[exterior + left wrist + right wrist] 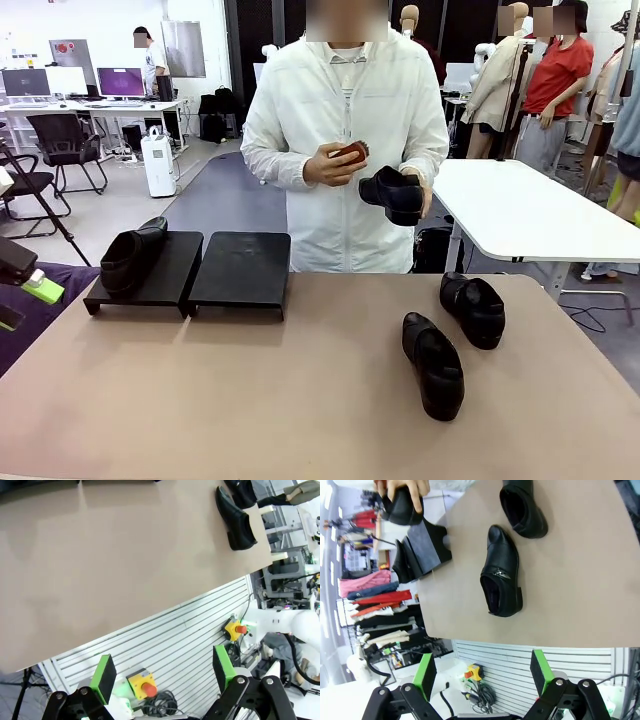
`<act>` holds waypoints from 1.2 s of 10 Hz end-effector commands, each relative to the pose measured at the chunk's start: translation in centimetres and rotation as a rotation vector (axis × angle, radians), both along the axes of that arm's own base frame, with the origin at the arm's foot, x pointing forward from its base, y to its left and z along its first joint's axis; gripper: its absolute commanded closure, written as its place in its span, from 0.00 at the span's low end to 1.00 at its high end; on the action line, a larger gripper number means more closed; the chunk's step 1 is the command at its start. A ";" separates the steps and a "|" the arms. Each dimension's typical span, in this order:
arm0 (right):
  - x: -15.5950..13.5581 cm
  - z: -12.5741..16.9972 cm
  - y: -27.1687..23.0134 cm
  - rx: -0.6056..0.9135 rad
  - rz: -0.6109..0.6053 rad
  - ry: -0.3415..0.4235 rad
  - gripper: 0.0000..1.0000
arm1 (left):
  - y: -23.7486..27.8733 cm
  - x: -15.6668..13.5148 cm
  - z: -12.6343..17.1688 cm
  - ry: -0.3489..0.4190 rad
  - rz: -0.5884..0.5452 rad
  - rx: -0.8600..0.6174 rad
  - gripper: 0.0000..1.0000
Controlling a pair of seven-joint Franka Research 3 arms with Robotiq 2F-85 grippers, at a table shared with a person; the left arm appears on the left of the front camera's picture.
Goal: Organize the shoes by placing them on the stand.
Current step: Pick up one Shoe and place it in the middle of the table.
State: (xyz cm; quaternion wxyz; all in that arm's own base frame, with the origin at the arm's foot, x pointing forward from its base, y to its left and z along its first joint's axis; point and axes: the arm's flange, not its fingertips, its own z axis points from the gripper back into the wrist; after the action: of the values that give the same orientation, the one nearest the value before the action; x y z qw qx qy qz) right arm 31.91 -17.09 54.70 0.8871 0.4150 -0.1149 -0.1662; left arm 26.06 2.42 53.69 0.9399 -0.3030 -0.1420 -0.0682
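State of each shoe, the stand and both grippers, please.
Stand: right panel bare.
Racked shoe: on the left panel.
Held shoe: held up by the person.
Near shoe: upright on table.
Far shoe: upright on table.
Left gripper: open, empty.
Right gripper: open, empty.

The shoes (433,364) look glossy leather, the stand (240,268) matt, the tabletop (250,390) smooth.

The right wrist view's top edge cuts off the toe of one glossy black leather dress shoe (522,512), and in the front view the person's hand (328,166) hides most of a small reddish-brown object (353,150), too small to identify.
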 end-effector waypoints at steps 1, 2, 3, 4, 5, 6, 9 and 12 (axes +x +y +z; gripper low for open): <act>3.8 0.2 6.5 -0.155 0.159 0.001 0.00 | 0.4 0.0 -0.1 -0.003 -0.013 -0.015 0.00; 5.8 0.2 9.3 -0.209 0.195 -0.009 0.00 | 0.4 0.0 -0.1 -0.003 -0.013 -0.015 0.00; 6.8 0.0 11.4 -0.231 0.234 -0.004 0.00 | 0.4 0.0 -0.1 -0.003 -0.013 -0.015 0.00; 6.6 0.2 11.3 -0.271 0.216 -0.002 0.00 | 0.4 0.0 -0.1 -0.003 -0.013 -0.015 0.00; 5.8 0.8 9.1 -0.249 0.190 0.007 0.00 | 0.4 0.0 -0.1 -0.003 -0.013 -0.015 0.00; 3.9 1.9 6.2 -0.229 0.160 0.015 0.00 | 0.4 0.0 -0.1 -0.003 -0.013 -0.015 0.00; -2.5 4.4 -1.7 -0.184 0.002 0.000 0.00 | 0.4 0.0 -0.1 -0.003 -0.013 -0.015 0.00; -8.9 4.8 -9.5 -0.104 -0.333 0.024 0.00 | 0.4 0.0 -0.1 -0.003 -0.013 -0.015 0.00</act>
State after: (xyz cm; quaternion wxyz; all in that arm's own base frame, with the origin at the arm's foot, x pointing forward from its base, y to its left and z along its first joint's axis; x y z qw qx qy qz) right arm 23.25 -26.18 59.76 0.8833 0.3459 -0.1750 -0.2638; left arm 26.08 2.52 53.62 0.9399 -0.3037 -0.1410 -0.0667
